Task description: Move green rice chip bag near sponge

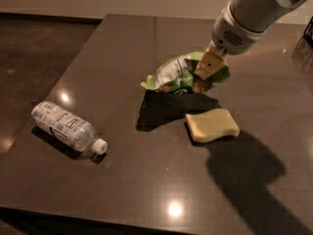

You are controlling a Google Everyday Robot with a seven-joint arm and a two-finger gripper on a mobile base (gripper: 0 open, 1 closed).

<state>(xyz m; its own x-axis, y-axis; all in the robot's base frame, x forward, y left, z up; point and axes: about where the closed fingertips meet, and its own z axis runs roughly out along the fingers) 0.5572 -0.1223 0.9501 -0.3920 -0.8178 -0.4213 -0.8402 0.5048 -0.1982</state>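
The green rice chip bag (176, 75), crumpled light-green foil with white patches, hangs in the air above the dark table (122, 38), its shadow on the surface below. My gripper (206, 72) comes in from the upper right and is opening at the bag's right end. The pale yellow sponge (212, 125) lies flat on the table just below and to the right of the bag, a short gap apart.
A clear plastic water bottle (66, 127) with a white cap lies on its side at the table's left. The table's front edge runs along the bottom of the view. A dark object shows at the far right edge.
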